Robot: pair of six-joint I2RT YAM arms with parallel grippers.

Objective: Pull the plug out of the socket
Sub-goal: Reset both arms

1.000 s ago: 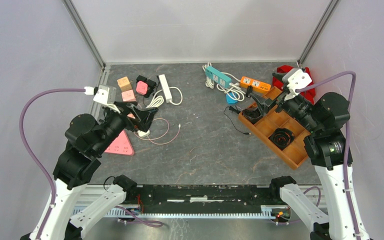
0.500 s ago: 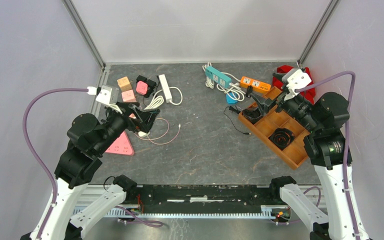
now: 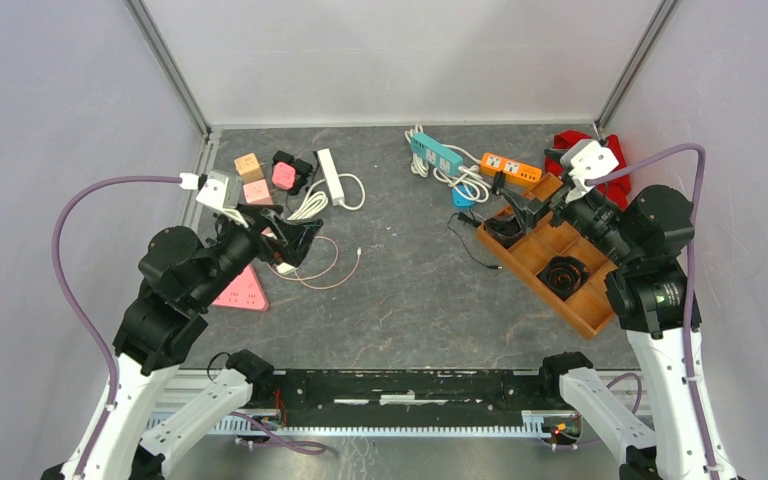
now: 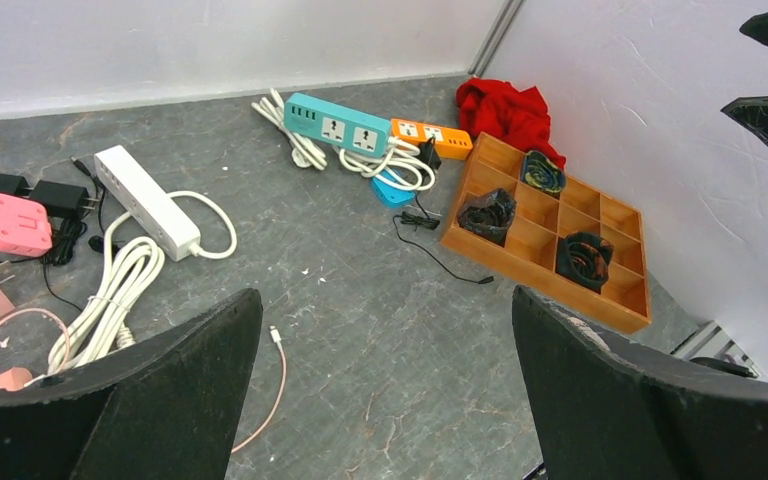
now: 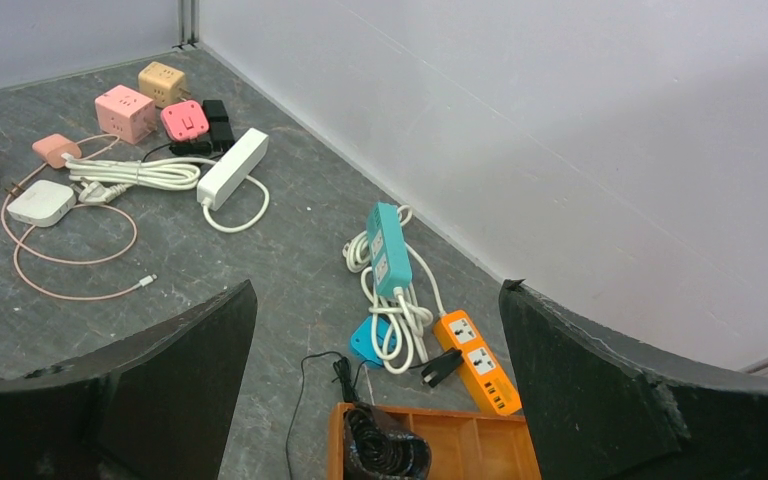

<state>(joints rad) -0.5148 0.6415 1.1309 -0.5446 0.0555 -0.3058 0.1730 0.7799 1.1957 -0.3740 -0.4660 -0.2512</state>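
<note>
The left arm has crept forward a touch over the past second, its tool spread wide and empty above the tabletop. The right tool, equally spread and holding nothing, has hardly stirred. Just ahead of and below the right tool lies the orange power strip, with the black plug against its long side. Nothing pins the strip, so a pull on the plug would likely drag it along, and the white cord looped against it could snag. No brand or lettering is legible.
</note>
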